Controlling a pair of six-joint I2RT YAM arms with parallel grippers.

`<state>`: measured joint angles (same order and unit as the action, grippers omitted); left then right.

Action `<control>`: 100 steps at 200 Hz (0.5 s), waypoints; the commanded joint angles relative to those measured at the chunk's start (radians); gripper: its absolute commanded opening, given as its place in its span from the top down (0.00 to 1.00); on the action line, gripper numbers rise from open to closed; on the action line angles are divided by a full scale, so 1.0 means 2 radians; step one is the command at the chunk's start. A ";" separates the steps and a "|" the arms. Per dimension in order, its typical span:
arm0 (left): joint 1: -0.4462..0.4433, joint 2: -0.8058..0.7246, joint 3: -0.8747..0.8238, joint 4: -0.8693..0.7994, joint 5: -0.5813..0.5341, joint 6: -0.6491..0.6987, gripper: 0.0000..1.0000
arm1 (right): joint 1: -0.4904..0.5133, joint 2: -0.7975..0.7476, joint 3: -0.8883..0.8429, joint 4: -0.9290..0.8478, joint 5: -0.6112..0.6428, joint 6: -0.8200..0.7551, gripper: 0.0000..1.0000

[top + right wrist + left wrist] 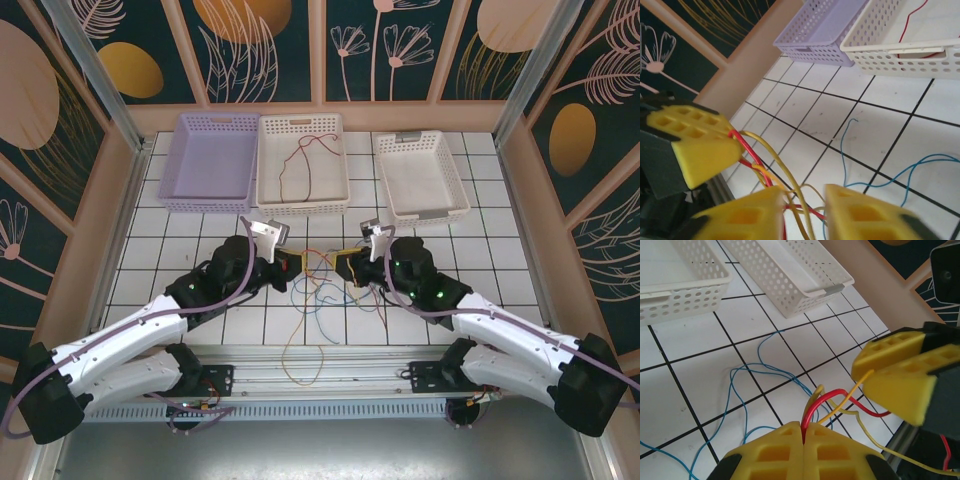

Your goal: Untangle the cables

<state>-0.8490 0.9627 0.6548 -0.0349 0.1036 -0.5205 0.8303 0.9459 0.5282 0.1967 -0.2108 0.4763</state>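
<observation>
While the left gripper (803, 426) clamps the red cable (830, 394), the right gripper (804, 192), jaws parted, should pinch one yellow cable (862, 381) alone.

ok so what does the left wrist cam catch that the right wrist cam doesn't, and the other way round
Left wrist adds: the white basket with the grey handle.
Right wrist adds: the lilac basket and a loose red cable lying in the middle white basket.
Both: the left claw shut on the pinched red cable, the right claw with its fingers apart around the yellow cables, the blue cable on the tiles, and that middle white basket.
</observation>
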 commanded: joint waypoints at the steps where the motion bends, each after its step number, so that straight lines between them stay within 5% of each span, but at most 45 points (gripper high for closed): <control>1: 0.001 -0.010 0.012 -0.002 0.013 0.012 1.00 | 0.004 -0.006 0.001 0.024 -0.008 -0.006 0.87; 15: 0.001 -0.012 0.012 -0.004 0.014 0.013 1.00 | 0.004 -0.009 -0.001 0.022 -0.007 -0.007 1.00; 64: 0.001 -0.037 0.017 -0.050 -0.021 0.022 1.00 | -0.008 -0.087 -0.004 -0.060 0.138 0.014 1.00; 100: 0.001 -0.053 0.030 -0.099 -0.059 0.023 1.00 | -0.086 -0.147 0.002 -0.160 0.199 0.062 1.00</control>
<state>-0.8490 0.8833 0.6720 -0.1398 0.0547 -0.4965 0.7582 0.7151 0.5224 0.0414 0.0345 0.5213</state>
